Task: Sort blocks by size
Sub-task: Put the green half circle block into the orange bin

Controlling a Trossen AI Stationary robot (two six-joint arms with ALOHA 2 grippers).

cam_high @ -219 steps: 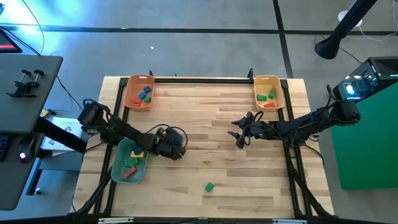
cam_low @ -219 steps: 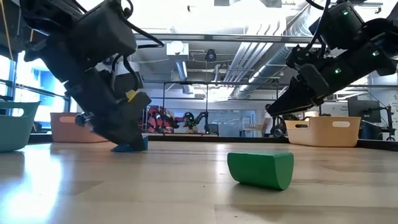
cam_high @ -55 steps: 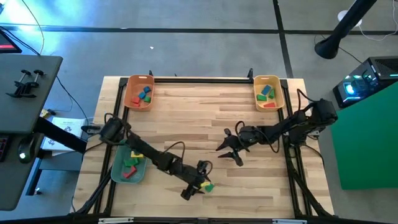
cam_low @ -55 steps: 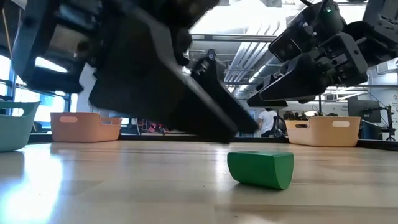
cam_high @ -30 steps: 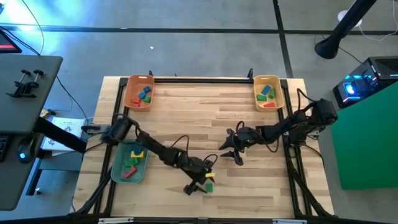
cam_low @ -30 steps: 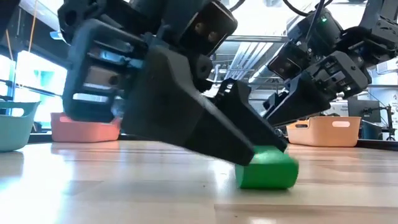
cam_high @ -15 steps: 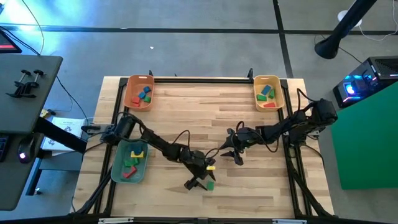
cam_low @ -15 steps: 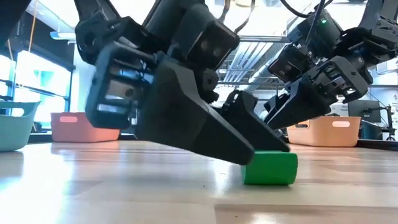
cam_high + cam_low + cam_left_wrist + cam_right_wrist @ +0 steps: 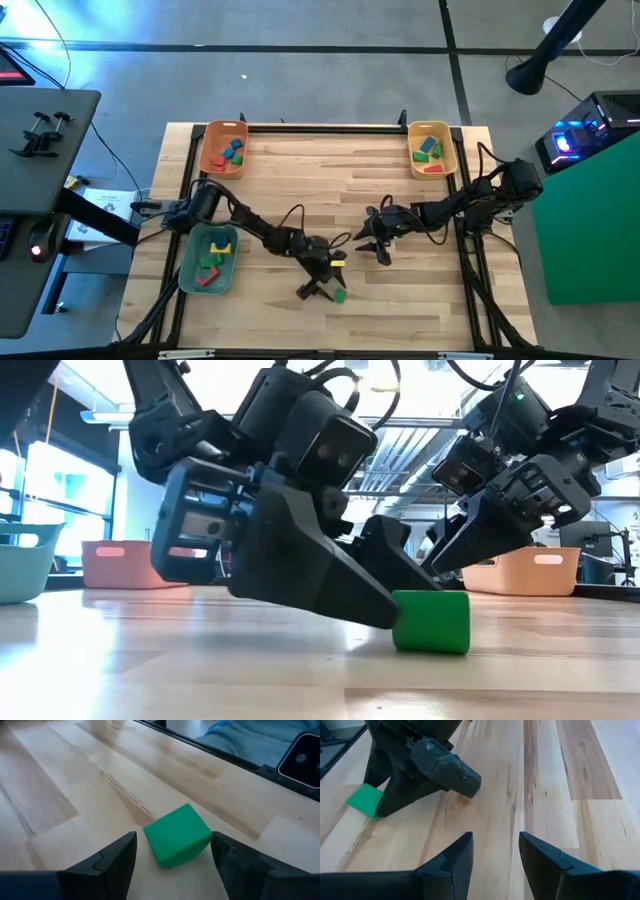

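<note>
A small green block (image 9: 340, 296) lies on the wooden table near its front edge, resting on a flat side; it also shows in the low view (image 9: 435, 622). My left gripper (image 9: 325, 285) is open and low at the table, slanting down from the far left. In the left wrist view its two fingers stand on either side of the block (image 9: 176, 834). My right gripper (image 9: 375, 243) is open and empty above the table's middle right. Other blocks lie in the three trays. My left gripper has one open finger on each side of the green block, which rests on the table. One fingertip (image 9: 220, 845) stands very close to the block's corner (image 9: 207, 837). Whether it touches the block, I cannot tell.
An orange tray (image 9: 207, 150) stands at the far left corner, a yellow tray (image 9: 412, 150) at the far right corner, and a green tray (image 9: 190, 262) at the left edge. All hold blocks. Bare wood lies between the arms. A black frame rims the table.
My left gripper has moved toward the table's front edge and is now low at the block. The green block has turned about a little on the table and stays in nearly the same spot.
</note>
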